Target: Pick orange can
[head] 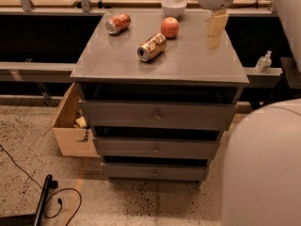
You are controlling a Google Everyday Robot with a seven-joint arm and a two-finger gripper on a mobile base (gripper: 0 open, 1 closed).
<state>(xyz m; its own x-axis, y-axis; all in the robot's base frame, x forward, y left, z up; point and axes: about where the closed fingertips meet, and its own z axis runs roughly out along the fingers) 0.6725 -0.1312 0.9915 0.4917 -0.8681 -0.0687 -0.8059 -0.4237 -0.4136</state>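
My hand [215, 39], upper right of the frame, hangs from its white wrist above the right-hand part of the grey worktop [188, 67]. It is open. The orange can [152, 46] lies on its side near the middle of the worktop, to the left of my hand and slightly lower in the frame, well apart from it. Its long axis runs from lower left to upper right, with one silver end turned toward the lower left. The red apple [170, 27] stands just beside the can's upper-right end; the redder can [117, 23] lies farther toward the upper left. By my judgement, the coming move is a leftward travel across the worktop, then a descent with the grip set across the can's axis, clear of the apple.
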